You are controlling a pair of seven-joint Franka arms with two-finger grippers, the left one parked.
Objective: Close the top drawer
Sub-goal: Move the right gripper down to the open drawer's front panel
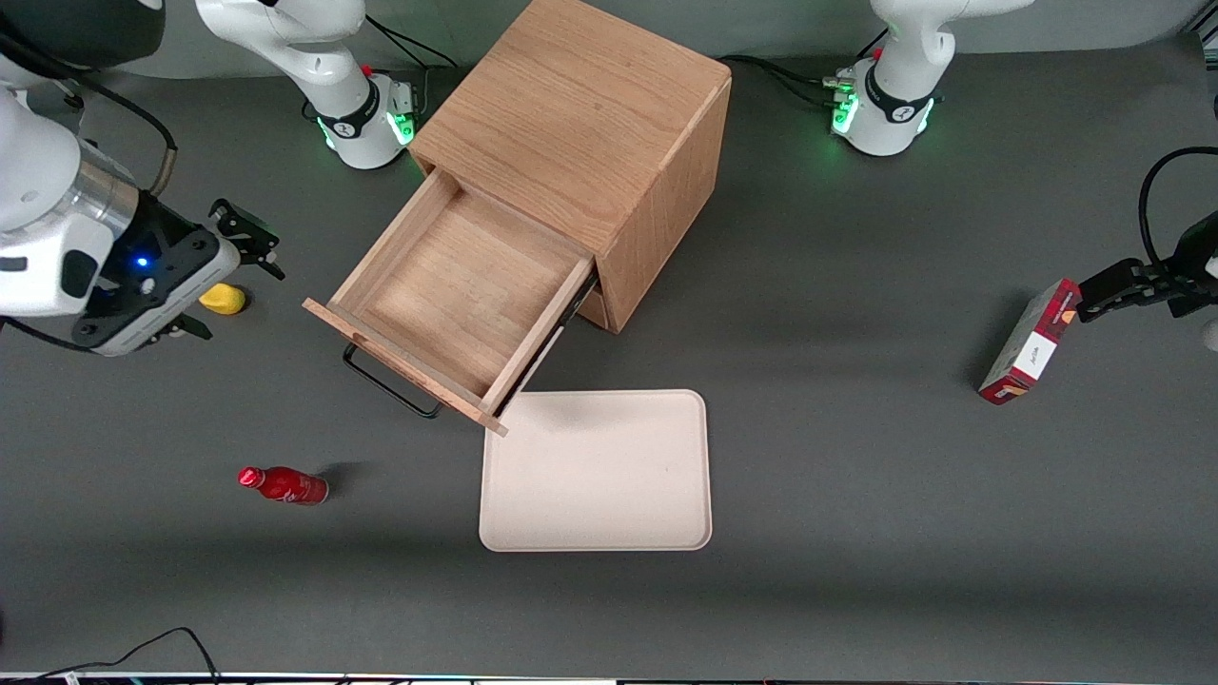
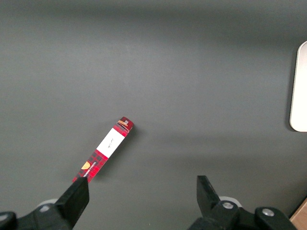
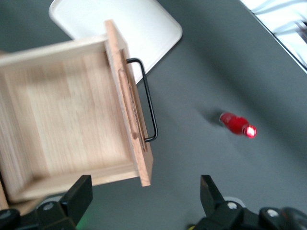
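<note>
Dark grey table with 1 oak cabinet; its top drawer stands pulled fully out, empty.
The gripper, fingers apart and holding nothing, hovers well off the drawer front, out at about its 10 o'clock. The drawer looks light, rigid and free-sliding; a flat push on the front panel beside the thin black handle should serve better than gripping the wire.
</note>
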